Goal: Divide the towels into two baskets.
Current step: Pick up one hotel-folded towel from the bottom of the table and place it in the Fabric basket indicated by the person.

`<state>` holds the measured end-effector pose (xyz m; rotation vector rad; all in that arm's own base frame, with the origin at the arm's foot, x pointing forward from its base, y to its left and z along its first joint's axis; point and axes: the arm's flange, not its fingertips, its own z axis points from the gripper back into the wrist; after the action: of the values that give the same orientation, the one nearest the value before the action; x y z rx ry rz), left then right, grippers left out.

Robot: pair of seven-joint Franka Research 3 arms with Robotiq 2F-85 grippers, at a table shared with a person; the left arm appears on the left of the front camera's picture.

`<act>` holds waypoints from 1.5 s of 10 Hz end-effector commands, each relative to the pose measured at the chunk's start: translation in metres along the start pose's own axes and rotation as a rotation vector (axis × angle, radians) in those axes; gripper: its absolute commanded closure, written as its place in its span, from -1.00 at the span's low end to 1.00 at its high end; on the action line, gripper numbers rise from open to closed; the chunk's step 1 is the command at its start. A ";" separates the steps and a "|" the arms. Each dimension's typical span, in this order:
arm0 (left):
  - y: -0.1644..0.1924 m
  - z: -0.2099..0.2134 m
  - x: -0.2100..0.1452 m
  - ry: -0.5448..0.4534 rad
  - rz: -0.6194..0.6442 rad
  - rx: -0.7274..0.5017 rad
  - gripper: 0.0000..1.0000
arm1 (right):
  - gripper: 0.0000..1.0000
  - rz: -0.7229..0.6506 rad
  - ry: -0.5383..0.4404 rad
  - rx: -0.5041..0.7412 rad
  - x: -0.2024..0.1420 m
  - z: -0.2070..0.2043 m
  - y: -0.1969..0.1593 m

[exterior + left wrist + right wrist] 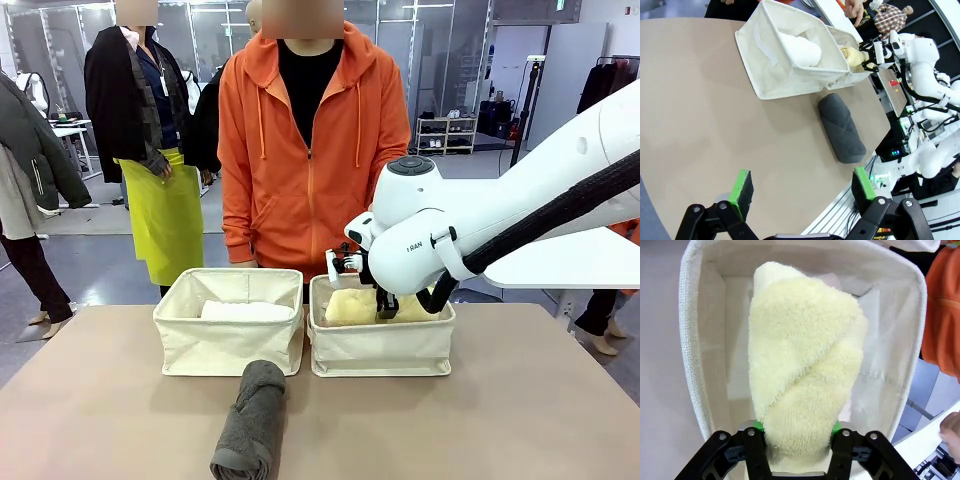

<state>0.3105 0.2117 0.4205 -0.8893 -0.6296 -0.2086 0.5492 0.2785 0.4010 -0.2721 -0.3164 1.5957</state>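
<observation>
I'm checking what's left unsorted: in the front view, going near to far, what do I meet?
Dark grey towel → left basket and right basket, side by side → person in orange hoodie.

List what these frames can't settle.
1. Right wrist view: whether the fingers of the right gripper grip or just flank the yellow towel; the towel covers the pads.
2. Right basket: anything under that towel is hidden.
3. Front view: grey towel, near end cut by bottom edge.
</observation>
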 end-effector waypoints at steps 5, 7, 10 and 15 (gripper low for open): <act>-0.002 0.003 -0.002 0.008 0.007 0.001 -1.00 | -1.00 -0.001 0.014 0.006 0.010 0.011 0.000; -0.002 0.003 -0.002 0.008 0.007 0.001 -1.00 | -1.00 -0.095 0.030 -0.052 0.004 0.024 -0.002; -0.002 0.003 -0.002 0.008 0.007 0.001 -1.00 | -1.00 0.006 -0.001 0.001 0.009 0.009 -0.002; -0.002 0.003 -0.002 0.008 0.007 0.001 -1.00 | -1.00 0.006 -0.001 0.001 0.009 0.009 -0.002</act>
<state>0.3105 0.2118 0.4205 -0.8892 -0.6299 -0.2084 0.5478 0.2885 0.4080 -0.2669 -0.3149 1.5825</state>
